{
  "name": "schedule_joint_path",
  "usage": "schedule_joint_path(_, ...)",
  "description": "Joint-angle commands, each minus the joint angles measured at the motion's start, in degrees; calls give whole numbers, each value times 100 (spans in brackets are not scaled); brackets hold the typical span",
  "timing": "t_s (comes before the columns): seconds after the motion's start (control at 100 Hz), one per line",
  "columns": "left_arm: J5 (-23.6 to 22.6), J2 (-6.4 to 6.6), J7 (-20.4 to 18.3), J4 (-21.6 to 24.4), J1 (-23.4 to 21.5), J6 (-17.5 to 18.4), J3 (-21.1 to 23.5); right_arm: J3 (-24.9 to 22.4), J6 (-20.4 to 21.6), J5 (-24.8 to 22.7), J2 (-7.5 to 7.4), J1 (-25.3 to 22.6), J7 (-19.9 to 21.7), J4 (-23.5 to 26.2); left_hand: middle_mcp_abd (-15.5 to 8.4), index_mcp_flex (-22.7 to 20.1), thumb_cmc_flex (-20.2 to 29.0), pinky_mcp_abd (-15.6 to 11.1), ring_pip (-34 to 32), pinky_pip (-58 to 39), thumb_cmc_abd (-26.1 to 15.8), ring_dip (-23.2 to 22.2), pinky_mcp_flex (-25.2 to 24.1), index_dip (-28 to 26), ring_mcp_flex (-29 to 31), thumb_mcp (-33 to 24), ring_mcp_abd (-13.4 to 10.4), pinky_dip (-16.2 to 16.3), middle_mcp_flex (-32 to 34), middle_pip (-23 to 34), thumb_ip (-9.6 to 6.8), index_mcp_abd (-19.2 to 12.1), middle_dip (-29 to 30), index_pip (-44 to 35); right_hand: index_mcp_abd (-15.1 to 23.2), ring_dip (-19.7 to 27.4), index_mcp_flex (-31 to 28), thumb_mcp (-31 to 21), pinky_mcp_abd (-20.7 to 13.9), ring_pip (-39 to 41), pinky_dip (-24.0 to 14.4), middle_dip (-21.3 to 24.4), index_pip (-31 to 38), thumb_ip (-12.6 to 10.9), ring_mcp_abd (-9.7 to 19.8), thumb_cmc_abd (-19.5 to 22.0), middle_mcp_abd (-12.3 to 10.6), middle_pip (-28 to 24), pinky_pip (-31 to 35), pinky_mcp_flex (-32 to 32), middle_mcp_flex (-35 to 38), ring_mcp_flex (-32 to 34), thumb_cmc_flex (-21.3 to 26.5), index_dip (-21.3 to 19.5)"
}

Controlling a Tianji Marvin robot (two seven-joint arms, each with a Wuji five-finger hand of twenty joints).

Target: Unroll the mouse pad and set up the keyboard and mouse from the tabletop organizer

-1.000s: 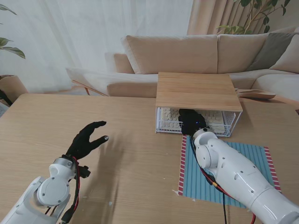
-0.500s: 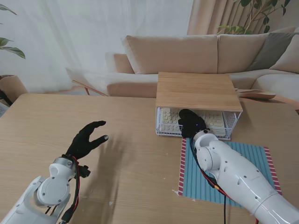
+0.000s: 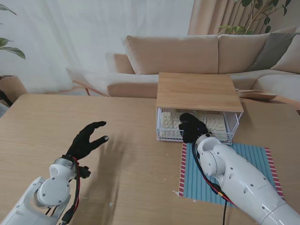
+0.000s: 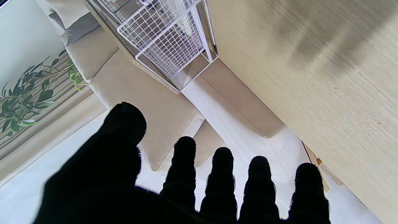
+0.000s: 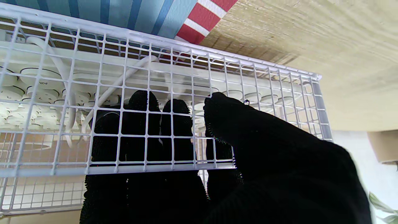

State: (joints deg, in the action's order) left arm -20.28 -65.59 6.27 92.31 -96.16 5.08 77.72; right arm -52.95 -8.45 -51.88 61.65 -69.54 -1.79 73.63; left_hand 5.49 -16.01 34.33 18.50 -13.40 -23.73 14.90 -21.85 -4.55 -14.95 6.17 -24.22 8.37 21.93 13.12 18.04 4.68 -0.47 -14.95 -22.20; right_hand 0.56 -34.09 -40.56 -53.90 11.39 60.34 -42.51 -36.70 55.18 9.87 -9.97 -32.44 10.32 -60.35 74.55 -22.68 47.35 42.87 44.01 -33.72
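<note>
With your right hand (image 3: 189, 127) hooked over the wire drawer (image 3: 228, 125) front and your left hand (image 3: 86, 140) spread empty, pull straight so the keyboard (image 3: 212, 120) stays flat.

**A living room behind the desk**

A light wood desk (image 3: 126, 140) fills the foreground. Beyond its far edge stands a beige sofa (image 3: 187, 56) before sheer white curtains (image 3: 84, 37). Green plant leaves (image 3: 262, 9) show at the far right.
</note>
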Motion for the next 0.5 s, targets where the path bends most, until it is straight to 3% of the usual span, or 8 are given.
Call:
schedule_joint_path(0.0, 19, -24, -76, 17, -8, -25, -10, 2, 24, -45, 5, -151, 131, 103, 78, 16, -20, -3, 128, 186, -104, -79, -40, 49, -170, -1, -54, 129, -140, -118, -164, 13, 63, 66, 43, -386, -263, -307, 36, 919, -132, -91, 135, 286, -124, -105, 203, -180, 194, 74, 171, 492, 346, -178)
schedule_joint_path(0.49, 33, -26, -77, 10, -1, -33, -27, -260, 54, -196, -72, -530, 497, 579, 74, -6, -23, -10, 132, 212, -114, -82, -38, 51, -173, 13, -48, 145, -139, -117, -163, 37, 63, 79, 17, -415, -288, -359, 19, 906, -165, -150, 104, 293, -125, -139, 226, -177, 139, 96, 175, 477, 356, -256)
